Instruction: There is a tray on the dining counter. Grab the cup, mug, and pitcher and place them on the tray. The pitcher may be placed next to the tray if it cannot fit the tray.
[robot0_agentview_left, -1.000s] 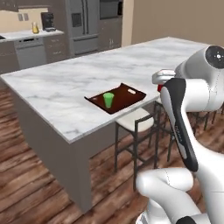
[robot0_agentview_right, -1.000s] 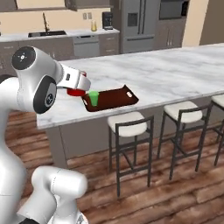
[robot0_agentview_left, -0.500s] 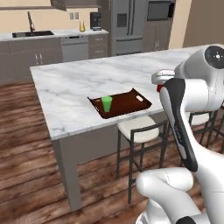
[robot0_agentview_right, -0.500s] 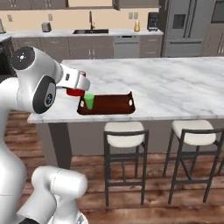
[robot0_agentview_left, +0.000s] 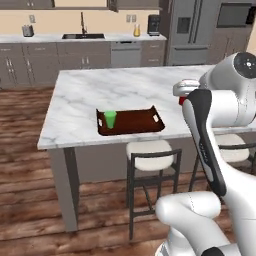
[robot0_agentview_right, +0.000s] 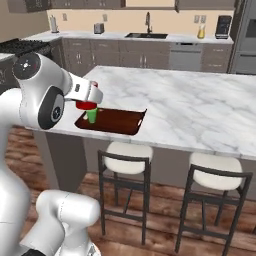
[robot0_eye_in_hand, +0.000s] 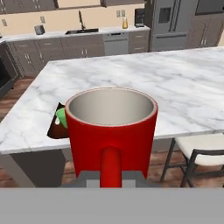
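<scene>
My gripper (robot0_agentview_right: 87, 99) is shut on the handle of the red mug (robot0_eye_in_hand: 111, 127) and holds it upright in the air. In the right base view the mug (robot0_agentview_right: 85, 105) hangs in front of the tray's left end. The dark reddish-brown tray (robot0_agentview_left: 135, 121) lies near the front edge of the dining counter (robot0_agentview_left: 115, 87). The green cup (robot0_agentview_left: 110, 119) stands upright in the tray's left end. In the hand view the cup (robot0_eye_in_hand: 61, 116) and the tray (robot0_eye_in_hand: 56, 127) peek out left of the mug. The amber pitcher (robot0_agentview_left: 136, 31) stands far off on the back worktop.
Two stools (robot0_agentview_right: 125, 152) (robot0_agentview_right: 216, 177) are tucked under the counter's front edge. The back worktop holds a black sink (robot0_agentview_left: 83, 36) and a coffee machine (robot0_agentview_left: 154, 24). A steel fridge (robot0_agentview_left: 185, 30) stands to the right of it. Wood floor surrounds the island.
Both base views have swung, so the base has moved and the island's long side now faces me. The mug stays in the gripper, and the cup and tray are unmoved on the counter.
</scene>
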